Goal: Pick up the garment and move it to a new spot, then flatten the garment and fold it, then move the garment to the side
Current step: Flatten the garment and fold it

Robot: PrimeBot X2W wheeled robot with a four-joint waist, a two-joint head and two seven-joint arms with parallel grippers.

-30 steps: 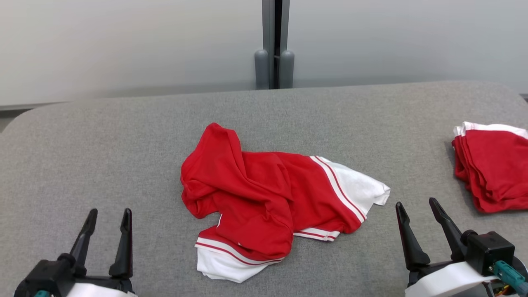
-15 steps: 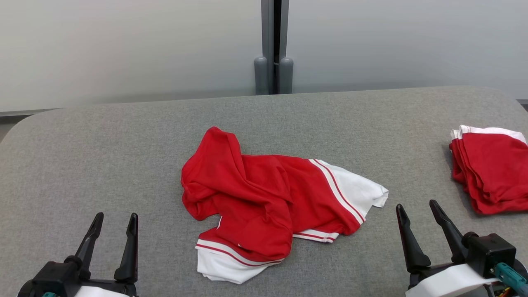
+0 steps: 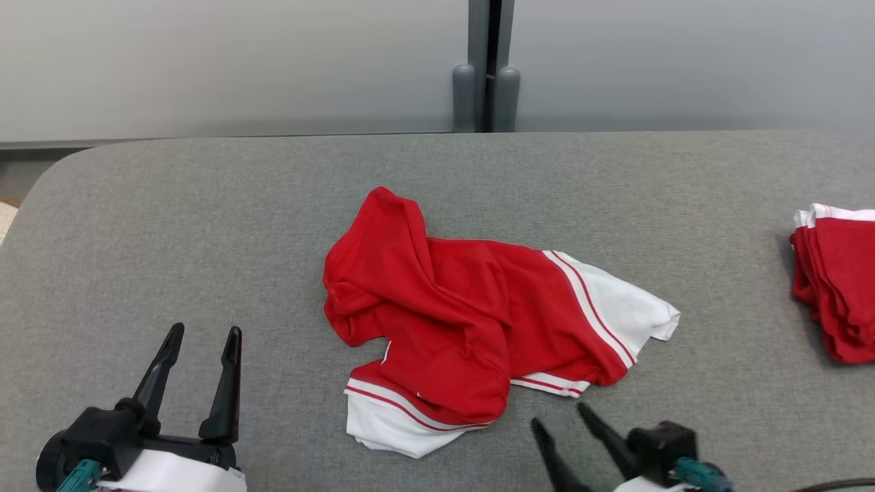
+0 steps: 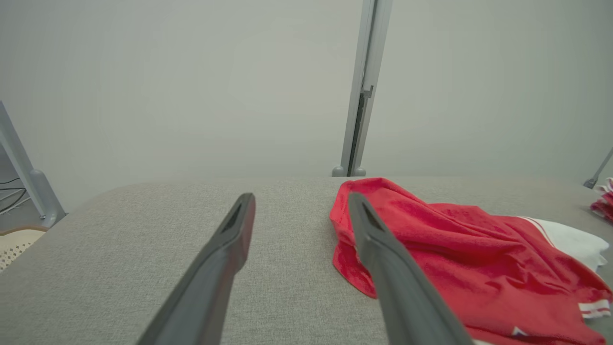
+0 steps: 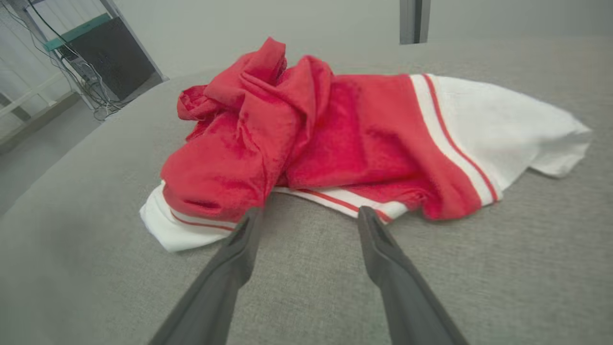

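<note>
No legible text or labels

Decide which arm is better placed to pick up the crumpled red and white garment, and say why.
Probably the right. The right jaws stand open just short of the near hem of the garment, pointing at it. The left jaws, also open, sit off to the side with bare table between.

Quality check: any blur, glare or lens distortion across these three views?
Head view: sharp except for the motion-blurred right gripper, evenly lit, faint shadow under the red garment, no glare. Left wrist view: jaws of the left gripper soft near the lens, wall hazy. Right wrist view: garment slightly smeared, wide lens bows the grey table.
</note>
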